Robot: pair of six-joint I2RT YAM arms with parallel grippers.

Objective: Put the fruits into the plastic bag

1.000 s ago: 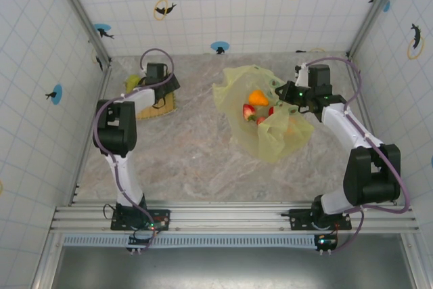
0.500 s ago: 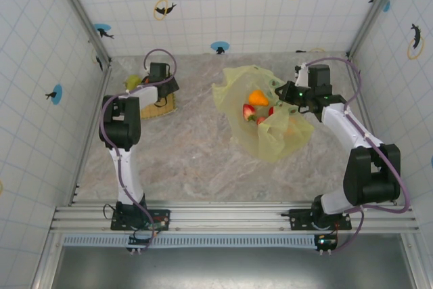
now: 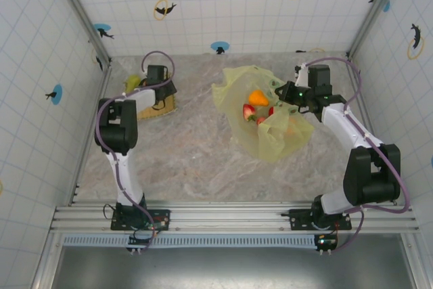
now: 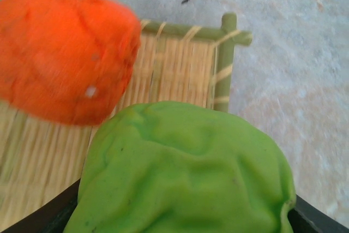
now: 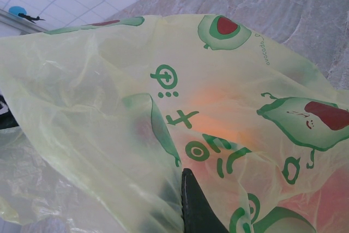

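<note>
Lumpy green fruit (image 4: 182,173) fills the lower frame, sitting between two dark fingers (image 4: 322,226) at the bottom corners (whether they press on it is not clear). Behind it, upper left, a blurred orange fruit (image 4: 62,53) rests on the tan woven mat (image 4: 174,69) with its green-bound edge. Grey marbled table (image 4: 294,53) lies past the mat's corner, right side.

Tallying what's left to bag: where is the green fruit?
In the left wrist view the green fruit is low and centre, over the woven mat, lower right of the orange fruit.
</note>
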